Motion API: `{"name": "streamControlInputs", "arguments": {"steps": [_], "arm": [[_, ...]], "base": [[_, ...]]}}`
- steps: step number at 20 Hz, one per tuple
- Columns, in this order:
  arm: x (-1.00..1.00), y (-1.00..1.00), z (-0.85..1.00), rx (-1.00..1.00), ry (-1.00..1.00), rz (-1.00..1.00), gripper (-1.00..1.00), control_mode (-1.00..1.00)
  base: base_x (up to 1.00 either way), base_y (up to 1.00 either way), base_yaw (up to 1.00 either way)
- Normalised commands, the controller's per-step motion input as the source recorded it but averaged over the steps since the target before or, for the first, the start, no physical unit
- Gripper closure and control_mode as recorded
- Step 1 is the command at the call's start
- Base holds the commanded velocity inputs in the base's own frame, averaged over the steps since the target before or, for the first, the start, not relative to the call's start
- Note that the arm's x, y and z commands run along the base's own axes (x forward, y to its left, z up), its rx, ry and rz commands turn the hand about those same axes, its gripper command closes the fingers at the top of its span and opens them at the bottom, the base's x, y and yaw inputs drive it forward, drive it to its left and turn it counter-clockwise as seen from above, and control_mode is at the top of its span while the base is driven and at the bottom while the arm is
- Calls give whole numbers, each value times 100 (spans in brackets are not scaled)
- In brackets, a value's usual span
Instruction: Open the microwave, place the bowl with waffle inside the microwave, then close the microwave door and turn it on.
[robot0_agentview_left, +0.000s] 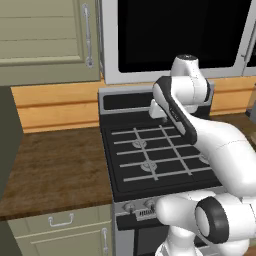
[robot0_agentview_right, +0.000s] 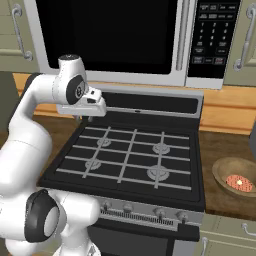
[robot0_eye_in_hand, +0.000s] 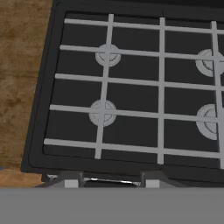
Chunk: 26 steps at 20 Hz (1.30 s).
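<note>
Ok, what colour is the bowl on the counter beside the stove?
Tan-brown, wood-like, the bowl holds a reddish-pink item; it shows best in the right base view.

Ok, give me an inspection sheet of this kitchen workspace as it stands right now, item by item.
Surface: brown wooden counter either side of a black gas stove with grey grates; burners bare.
Job's things: wide silver-grey microwave above the stove, its black-glass door shut, long silver bar handle beside the keypad. Small tan wooden bowl with a reddish-pink waffle sits on the counter right of the stove, untouched.
Clutter: nothing seen.
Gripper: the white two-finger gripper hangs over the stove's back edge, empty; whether open or shut cannot be told.
Cables: nothing seen.
Surroundings: beige cabinet doors with silver handles, orange-tan backsplash.
</note>
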Motion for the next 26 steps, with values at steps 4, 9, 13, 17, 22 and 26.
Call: {"name": "streamControlInputs", "arguments": {"steps": [4, 9, 13, 17, 22, 26], "arm": [[-18, -15, 0, 0, -2, 0, -100, -100], [-49, -48, 16, 0, -14, 0, -100, -100], [-50, -62, 32, 0, -21, 0, -100, -100], [-48, -54, 37, 0, -31, 0, -100, -100], [-27, -24, 17, 0, -31, 0, -100, -100], [-6, -11, 19, 0, -31, -3, -100, -100]], "base": [[0, 0, 0], [0, 0, 0], [0, 0, 0], [0, 0, 0], [0, 0, 0], [0, 0, 0]]}}
